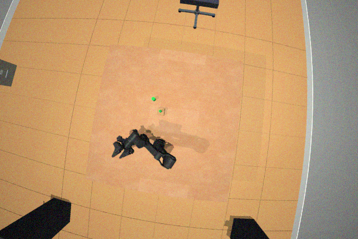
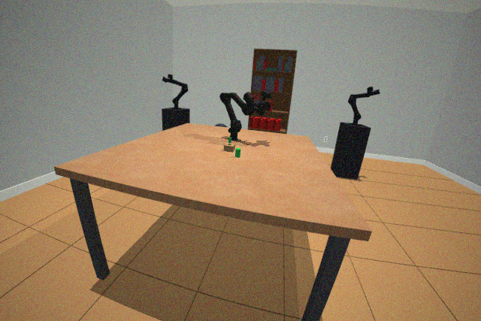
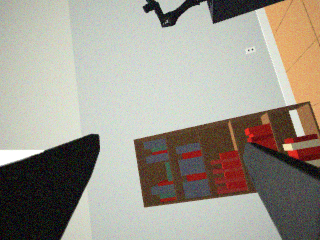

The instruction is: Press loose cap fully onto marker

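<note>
The cap point(image 1: 153, 98) point(image 2: 237, 152) stands near the block point(image 1: 163, 111) point(image 2: 229, 148), marker point(image 1: 160, 111) point(image 2: 229, 140) upright in it; the tool point(image 1: 116, 157) point(image 2: 267, 103) point(image 3: 172, 146), wide open, holds nothing.

Green cylindrical cap point(image 1: 153, 98) point(image 2: 237, 152) — beside the tan holder block point(image 1: 163, 111) point(image 2: 229, 148); green marker point(image 1: 160, 111) point(image 2: 229, 140) — within the block.

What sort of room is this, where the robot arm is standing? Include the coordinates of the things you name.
Perhaps a robotics lab or office: a black arm point(image 1: 149, 147) point(image 2: 228, 104) on a table point(image 1: 202, 85) point(image 2: 217, 177), two more arms on pedestals, and a bookshelf point(image 2: 271, 74) point(image 3: 231, 131) behind.
</note>
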You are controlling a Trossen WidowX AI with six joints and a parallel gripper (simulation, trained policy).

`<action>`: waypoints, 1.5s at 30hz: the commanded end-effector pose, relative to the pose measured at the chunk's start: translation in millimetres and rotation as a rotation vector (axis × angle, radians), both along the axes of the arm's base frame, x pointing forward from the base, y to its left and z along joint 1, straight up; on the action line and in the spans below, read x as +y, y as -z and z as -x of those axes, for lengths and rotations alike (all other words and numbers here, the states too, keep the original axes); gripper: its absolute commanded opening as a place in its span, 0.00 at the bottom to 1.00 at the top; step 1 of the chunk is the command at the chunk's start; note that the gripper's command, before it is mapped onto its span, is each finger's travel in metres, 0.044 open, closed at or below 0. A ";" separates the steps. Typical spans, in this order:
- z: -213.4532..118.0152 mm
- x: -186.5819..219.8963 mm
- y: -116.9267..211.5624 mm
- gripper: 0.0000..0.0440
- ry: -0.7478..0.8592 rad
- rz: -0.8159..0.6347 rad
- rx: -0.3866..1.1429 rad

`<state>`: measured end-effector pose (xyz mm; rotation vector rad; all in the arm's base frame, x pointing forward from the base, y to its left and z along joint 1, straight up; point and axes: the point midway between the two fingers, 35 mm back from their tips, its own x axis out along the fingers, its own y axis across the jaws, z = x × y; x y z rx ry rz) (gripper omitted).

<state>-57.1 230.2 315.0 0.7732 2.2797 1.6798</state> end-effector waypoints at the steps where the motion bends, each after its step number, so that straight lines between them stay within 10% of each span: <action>1: -1.2 1.4 0.6 0.85 0.004 0.009 0.003; 7: -10.7 10.9 0.0 0.54 0.037 0.043 0.015; 45: -75.1 55.9 -13.5 0.72 0.225 0.319 0.117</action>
